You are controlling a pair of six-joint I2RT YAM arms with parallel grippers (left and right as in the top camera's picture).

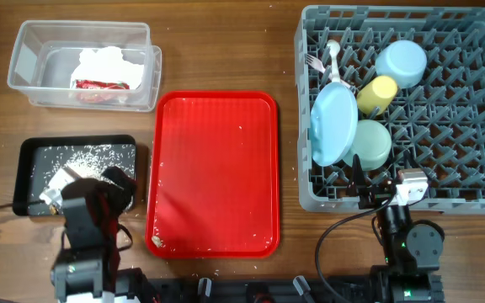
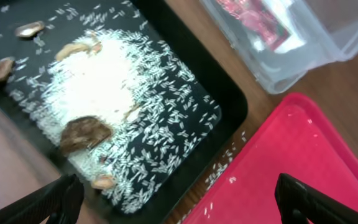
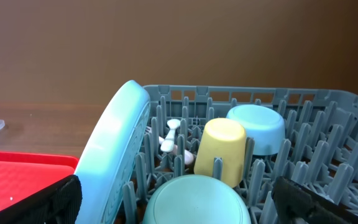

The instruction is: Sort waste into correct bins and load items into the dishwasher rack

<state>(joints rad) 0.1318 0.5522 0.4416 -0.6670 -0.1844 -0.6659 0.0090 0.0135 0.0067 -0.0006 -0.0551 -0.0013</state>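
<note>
Red-and-white wrapper (image 1: 101, 85) in clear tub (image 1: 28, 63), print illegible

I can read no text, number, brand or sign in any of my views. The only candidate is the wrapper (image 2: 253, 18) lying in the tub (image 1: 25, 61). Its red-and-white pattern is too small from overhead and too blurred from my left wrist for me to tell whether it holds letters at all.
</note>
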